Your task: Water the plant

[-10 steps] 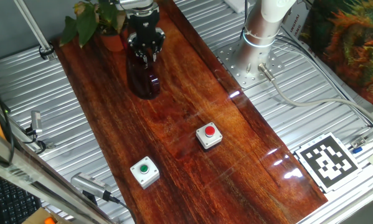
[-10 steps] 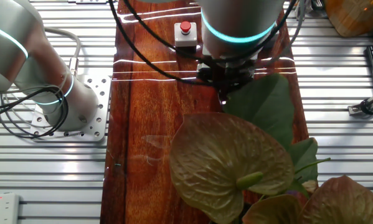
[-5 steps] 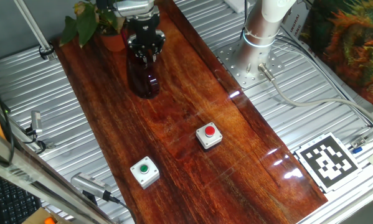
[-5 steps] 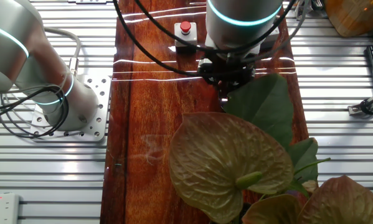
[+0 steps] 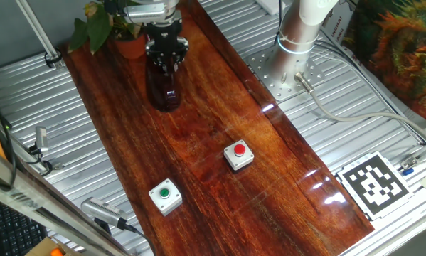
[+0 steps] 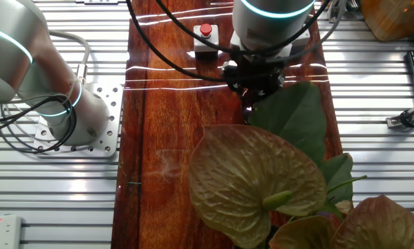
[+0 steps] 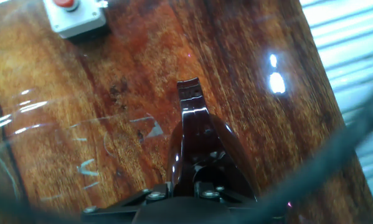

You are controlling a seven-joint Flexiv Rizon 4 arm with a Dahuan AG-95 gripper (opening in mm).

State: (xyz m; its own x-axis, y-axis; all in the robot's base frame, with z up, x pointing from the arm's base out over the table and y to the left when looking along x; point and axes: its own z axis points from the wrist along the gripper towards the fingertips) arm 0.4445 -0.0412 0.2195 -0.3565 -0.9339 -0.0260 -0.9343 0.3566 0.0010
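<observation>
One fixed view:
Gripper [image 5: 167,60]: at the top of the dark red vessel [image 5: 163,92], which stands upright on the counter [image 5: 220,128]; the fingers appear closed on its upper part.
Plant [image 5: 113,28]: at the far end of the counter, just beside and behind the vessel; orange pot partly hidden by the arm.
Buttons: red button [image 5: 238,154] and green button [image 5: 165,195] sit well apart from the vessel, toward the near end.

The other fixed view:
Plant [image 6: 262,180]: broad leaves fill the foreground and hide the vessel and pot.
Gripper [image 6: 251,86]: just above the leaf edge; how far open cannot be told here.
Red button [image 6: 206,33]: left of the arm.

Hand view:
Vessel [image 7: 202,149]: directly under the camera, spout pointing away over bare wood; fingers grip it at the lower edge of the picture.
Red button [image 7: 71,12]: at the top left.

Progress:
Done: vessel appears grasped.
Left: judged to be nearly everything, namely lifting, carrying over the pot, tilting to pour. No tilt and no water are visible.
</observation>
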